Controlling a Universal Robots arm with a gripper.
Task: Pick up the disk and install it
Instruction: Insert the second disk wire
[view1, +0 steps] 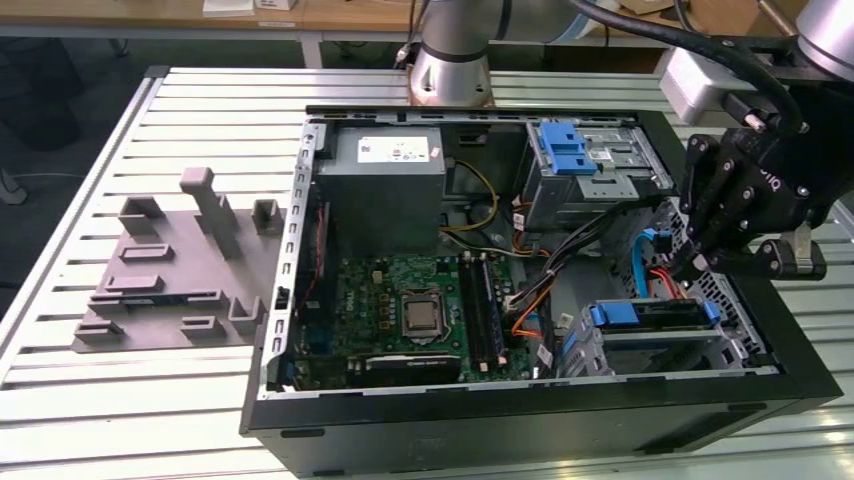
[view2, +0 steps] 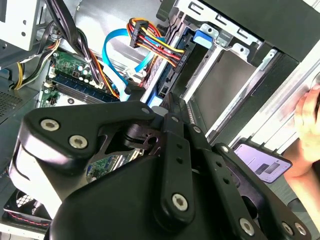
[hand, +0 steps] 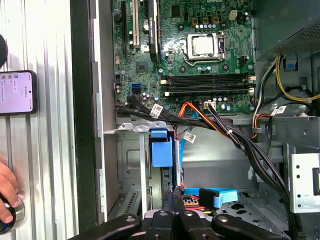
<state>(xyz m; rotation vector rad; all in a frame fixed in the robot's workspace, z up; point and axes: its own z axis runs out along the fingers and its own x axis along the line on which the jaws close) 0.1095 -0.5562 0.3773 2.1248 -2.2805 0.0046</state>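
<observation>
Gripper (hand: 172, 197) fingers pinched together, nothing held, poised just above the disk (view1: 654, 313) seated in its bay; best kept square to the blue carrier.

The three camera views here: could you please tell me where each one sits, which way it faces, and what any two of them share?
Exterior view: off the arm, above the slatted table, looking down into the open computer case; the arm and gripper show.
Second wrist view: on the arm, looking past the gripper at the drive bay; a person's hand shows.
First wrist view: on the arm, facing the motherboard; the gripper shows.
Shared: both wrist views show the phone.
</observation>
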